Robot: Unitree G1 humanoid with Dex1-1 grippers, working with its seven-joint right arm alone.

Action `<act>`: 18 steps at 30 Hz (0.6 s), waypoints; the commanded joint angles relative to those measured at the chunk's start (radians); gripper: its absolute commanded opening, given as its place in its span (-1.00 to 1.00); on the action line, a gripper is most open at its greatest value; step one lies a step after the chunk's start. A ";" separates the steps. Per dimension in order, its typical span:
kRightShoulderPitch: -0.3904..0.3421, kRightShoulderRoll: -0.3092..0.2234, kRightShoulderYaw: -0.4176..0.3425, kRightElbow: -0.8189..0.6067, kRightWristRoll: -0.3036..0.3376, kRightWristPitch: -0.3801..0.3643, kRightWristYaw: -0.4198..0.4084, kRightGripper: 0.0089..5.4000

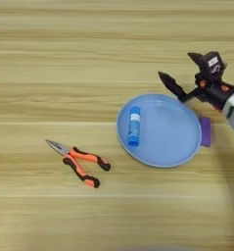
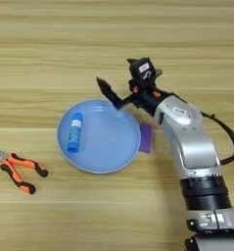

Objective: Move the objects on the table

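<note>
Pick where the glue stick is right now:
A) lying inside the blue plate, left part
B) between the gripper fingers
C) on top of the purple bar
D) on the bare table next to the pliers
A: the blue glue stick lies inside the light-blue plate, near its left rim, away from the pliers and the purple bar.

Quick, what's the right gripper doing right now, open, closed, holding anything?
Right gripper: open, fingers spread wide above the far rim of the blue plate, holding nothing visible.
</note>
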 commanded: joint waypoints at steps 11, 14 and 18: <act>0.025 0.039 0.131 -0.104 -0.017 0.129 0.003 0.99; 0.029 0.057 0.151 -0.097 -0.028 0.144 -0.016 0.99; 0.023 0.085 0.177 -0.088 -0.041 0.175 -0.039 0.99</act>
